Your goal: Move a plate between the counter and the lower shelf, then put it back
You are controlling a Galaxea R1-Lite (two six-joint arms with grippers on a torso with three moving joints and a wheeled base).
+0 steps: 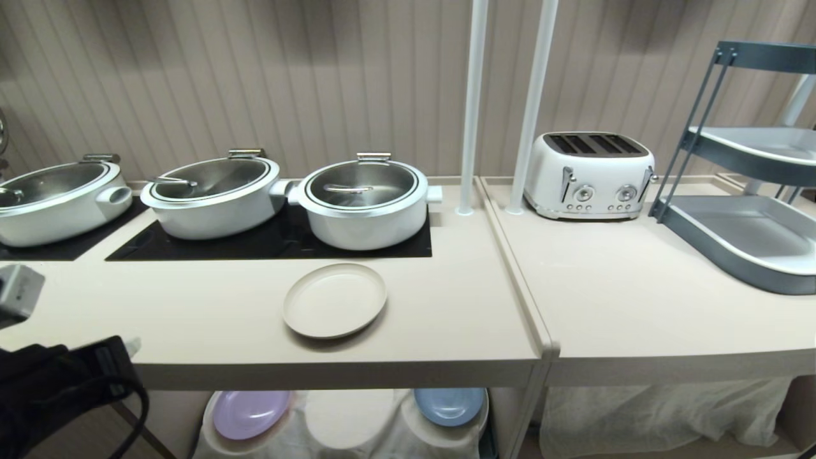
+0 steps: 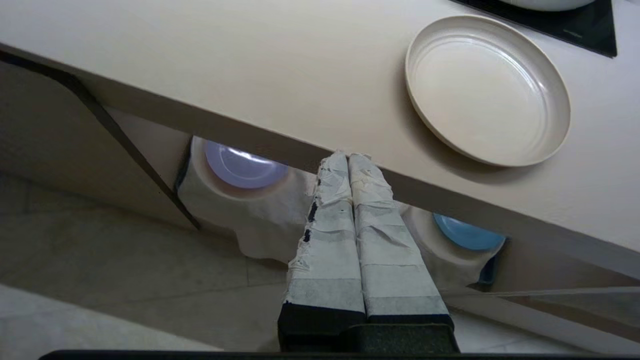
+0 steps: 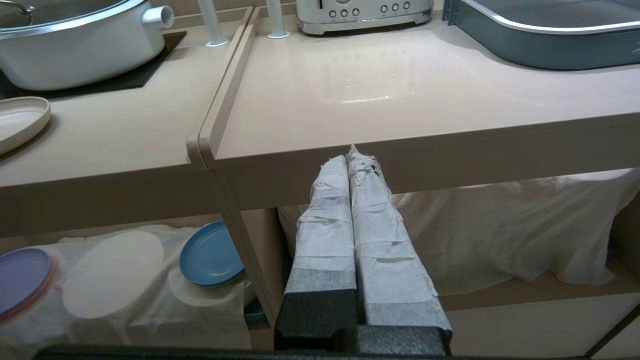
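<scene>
The cream plate lies flat on the beige counter, in front of the right-hand pot; it also shows in the left wrist view and at the edge of the right wrist view. My left gripper is shut and empty, its taped fingers pressed together in front of the counter's front edge, to the left of the plate and apart from it. The lower shelf under the counter is draped in white cloth. My right gripper is shut and empty, low in front of the right counter section.
A lilac plate and a blue plate rest on cloth mounds on the lower shelf. Three white pots stand on the black hob. A white toaster, two white poles and a grey-blue tray rack stand to the right.
</scene>
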